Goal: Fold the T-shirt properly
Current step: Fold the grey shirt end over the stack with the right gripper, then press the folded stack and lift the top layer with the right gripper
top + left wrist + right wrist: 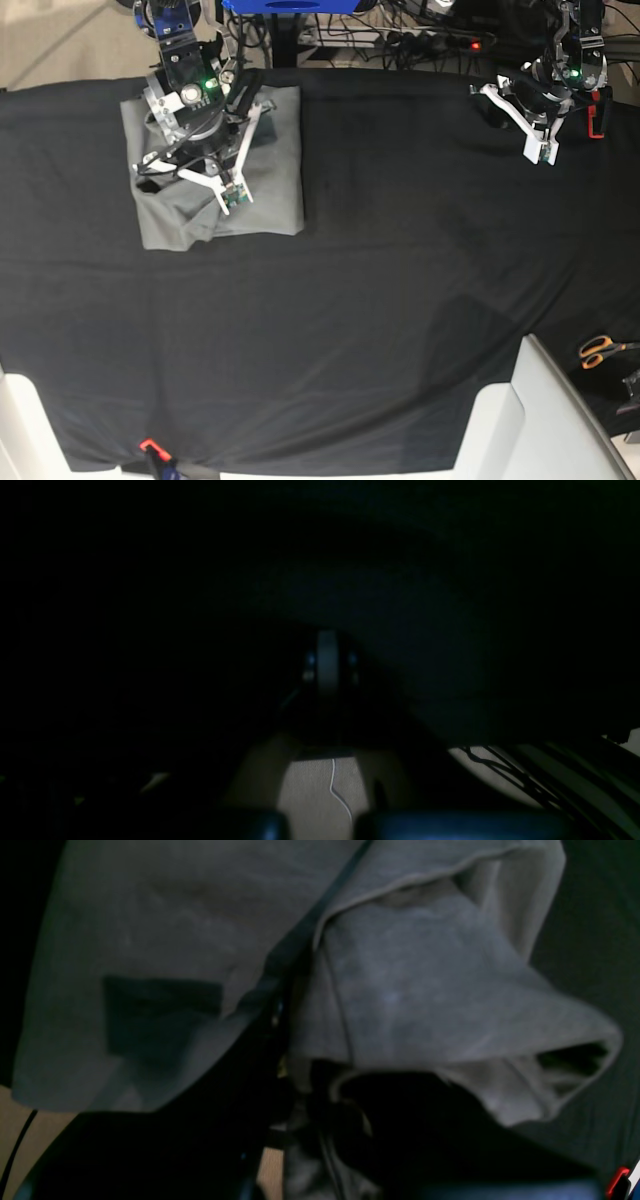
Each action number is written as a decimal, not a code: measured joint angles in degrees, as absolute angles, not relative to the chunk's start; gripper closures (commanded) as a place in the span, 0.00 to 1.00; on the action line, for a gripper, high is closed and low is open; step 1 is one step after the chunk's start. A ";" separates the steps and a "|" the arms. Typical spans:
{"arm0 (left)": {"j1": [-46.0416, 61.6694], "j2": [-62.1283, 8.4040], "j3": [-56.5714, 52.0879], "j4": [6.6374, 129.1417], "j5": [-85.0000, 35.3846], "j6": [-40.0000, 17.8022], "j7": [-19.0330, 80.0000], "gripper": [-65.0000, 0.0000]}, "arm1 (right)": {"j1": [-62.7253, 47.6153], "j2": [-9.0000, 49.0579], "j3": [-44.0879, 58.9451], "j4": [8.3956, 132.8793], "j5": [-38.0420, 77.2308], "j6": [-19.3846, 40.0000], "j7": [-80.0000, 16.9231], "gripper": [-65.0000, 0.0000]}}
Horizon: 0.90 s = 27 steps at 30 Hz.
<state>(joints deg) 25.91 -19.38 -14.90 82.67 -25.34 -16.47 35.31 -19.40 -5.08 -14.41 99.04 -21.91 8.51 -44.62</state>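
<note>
The black table cloth (380, 300) fills my base view, and the T-shirt (275, 180) lies folded into a compact grey block at about ten o'clock on it, with the right gripper (232, 197) low over its near-left part. Its jaws are nearly closed, seemingly pinching a bunched fold (the wrist view shows a rumpled sleeve), so I'd smooth that corner flat before releasing. The left gripper (541, 152) sits idle at two o'clock, jaws closed on nothing.
</note>
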 measured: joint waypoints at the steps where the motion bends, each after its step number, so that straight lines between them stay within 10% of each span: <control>1: 25.91 -19.38 -14.90 82.67 -25.34 -16.47 35.31 1.00 | -19.35 -5.13 -14.44 99.04 -21.89 8.51 -44.62 0.99; 27: 25.91 -19.38 -14.92 82.63 -25.34 -16.47 35.29 1.00 | -19.25 -5.89 -16.78 99.07 -17.08 8.34 -44.64 0.99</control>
<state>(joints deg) 25.91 -19.38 -14.92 82.63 -25.34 -16.47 35.29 -19.25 -5.89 -16.78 99.07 -17.08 8.34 -44.64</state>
